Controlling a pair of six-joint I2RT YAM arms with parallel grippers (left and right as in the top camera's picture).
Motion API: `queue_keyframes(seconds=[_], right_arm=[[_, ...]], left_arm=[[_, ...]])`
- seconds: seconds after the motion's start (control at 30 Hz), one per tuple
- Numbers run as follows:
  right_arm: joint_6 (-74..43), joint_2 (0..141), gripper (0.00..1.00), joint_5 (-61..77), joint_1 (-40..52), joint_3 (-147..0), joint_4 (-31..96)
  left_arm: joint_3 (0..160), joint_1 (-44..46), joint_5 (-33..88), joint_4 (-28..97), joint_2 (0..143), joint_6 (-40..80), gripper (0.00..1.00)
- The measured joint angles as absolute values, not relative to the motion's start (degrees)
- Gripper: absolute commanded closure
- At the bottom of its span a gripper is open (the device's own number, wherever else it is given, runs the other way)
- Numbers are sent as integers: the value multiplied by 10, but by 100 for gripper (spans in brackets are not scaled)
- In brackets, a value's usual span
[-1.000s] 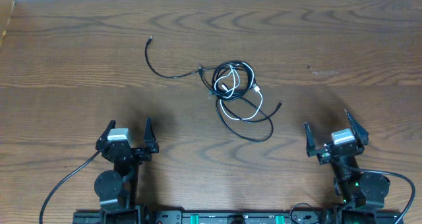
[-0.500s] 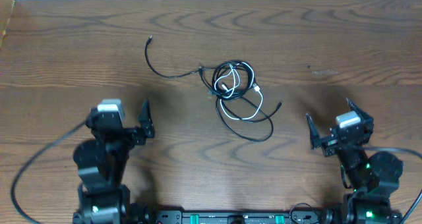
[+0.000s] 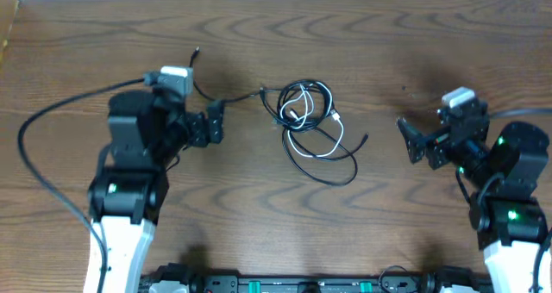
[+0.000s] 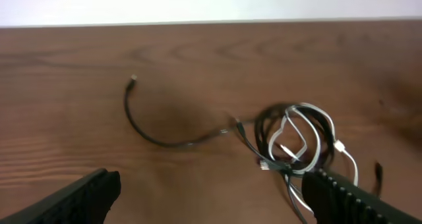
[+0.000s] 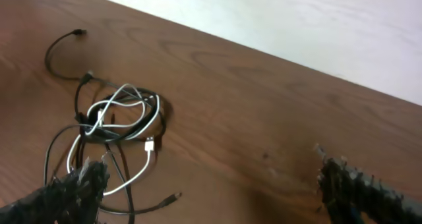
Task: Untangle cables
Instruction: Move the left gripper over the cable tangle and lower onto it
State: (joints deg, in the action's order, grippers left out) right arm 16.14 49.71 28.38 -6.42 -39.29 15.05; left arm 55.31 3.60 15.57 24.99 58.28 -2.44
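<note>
- Hovering above the table (image 3: 431,43), both arms hold nothing. I'd call this the approach step, w/ no untangling begun.
- Cables (image 3: 309,112): knotted in one bundle near the middle of the table, between the two arms. A white cord (image 3: 341,138) loops through the black coils, and its small plug lies on the bundle's right side.
- One black cord (image 3: 237,98) runs out of the bundle to the left and curls up to a free plug end (the only long loose tail I can see). A shorter black end pokes out at the lower right.
- Left claw (image 4: 212,184): released, fingers spread wide, empty. Its wrist view looks across the loose tail, w/ the bundle off to the right. In the overhead view the arm is right by that tail; I can't tell if it touches.
- Right claw (image 5: 214,188): also spread wide and empty, well apart from the bundle on its right side.
- Next move, imo: the left claw drops onto the loose black tail and pinches it. The right claw comes in to the bundle's right edge, e.g. at the white cord's plug, then the two draw apart.
- This calls for a low, exact pinch. The cords are thin and lie flat on the wood, so closing too high would prob. miss.
- Risk: pulling one end may tighten the loops rather than free them.
</note>
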Motion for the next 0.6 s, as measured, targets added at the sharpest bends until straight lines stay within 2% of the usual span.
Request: queue_keyframes(seconds=[0.27, 0.43, 0.6], right_arm=[[161, 601, 1, 329, -64, -447, 149], [149, 613, 1, 382, -64, -448, 130], [56, 613, 3, 409, -64, -449, 131]], left_arm=[[738, 99, 150, 397, 763, -29, 7], [750, 102, 186, 453, 811, -25, 7], [750, 103, 226, 447, 838, -17, 7]])
